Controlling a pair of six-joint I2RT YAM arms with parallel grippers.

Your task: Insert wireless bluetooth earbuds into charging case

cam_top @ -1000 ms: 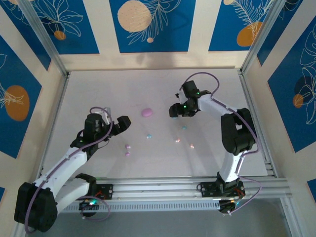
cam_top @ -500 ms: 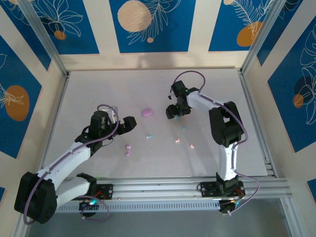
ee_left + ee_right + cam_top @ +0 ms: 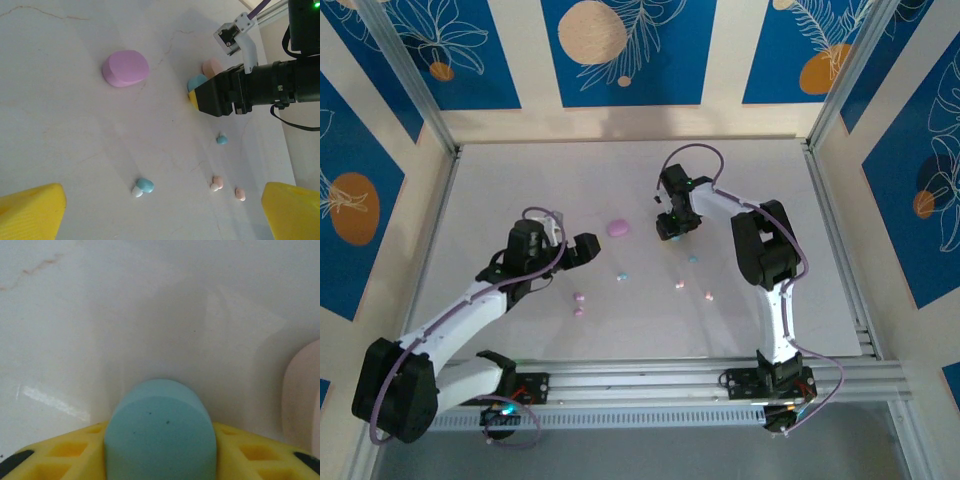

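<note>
The right gripper [image 3: 160,442] has swung in toward the far middle of the table [image 3: 520,180] and closed its jaws around the blue charging case [image 3: 160,422], while the left gripper [image 3: 160,210] hangs wide open and the earbuds [image 3: 145,186] lie loose nearby, none yet inserted.

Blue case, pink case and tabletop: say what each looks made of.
Blue case: likely moulded plastic, matte; smooth, evenly coloured, with soft rounded edges and faint specks. Pink case: seemingly the same matte plastic, pebble-shaped, no glare. Tabletop: white, semi-glossy, marble-patterned; faint veins and soft reflections, material uncertain.
</note>
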